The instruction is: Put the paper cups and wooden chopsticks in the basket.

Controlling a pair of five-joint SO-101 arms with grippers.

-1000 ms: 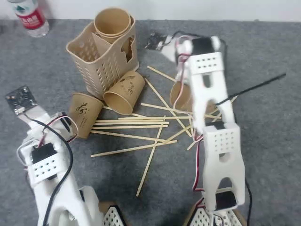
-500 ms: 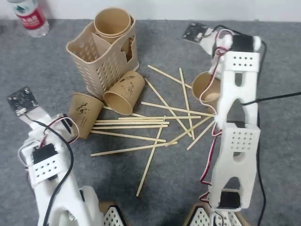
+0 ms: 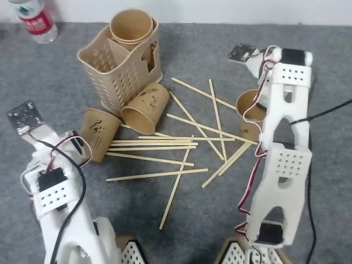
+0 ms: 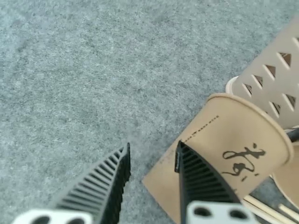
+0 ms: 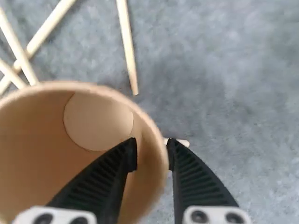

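A perforated tan basket [image 3: 113, 69] stands at the back left with paper cups [image 3: 131, 25] stacked in it. Two more cups lie on their sides in front of it, one [image 3: 146, 107] against the basket and one [image 3: 99, 132] to its left. My left gripper [image 4: 152, 156] is open just over the base end of that left cup [image 4: 233, 149]. My right gripper [image 5: 150, 147] is part open around the rim of a third cup [image 5: 70, 163], one finger inside and one outside; this cup [image 3: 248, 105] is at the right. Several wooden chopsticks [image 3: 154, 144] lie scattered across the middle.
A plastic water bottle [image 3: 34, 19] lies at the far back left corner. The grey carpet [image 3: 209, 220] is bare in front, between the two arm bases. More chopsticks [image 5: 126, 44] lie just left of the third cup.
The right arm has swung to the right, carrying its cup from the middle of the chopstick pile to the right side. The left arm has stayed put.
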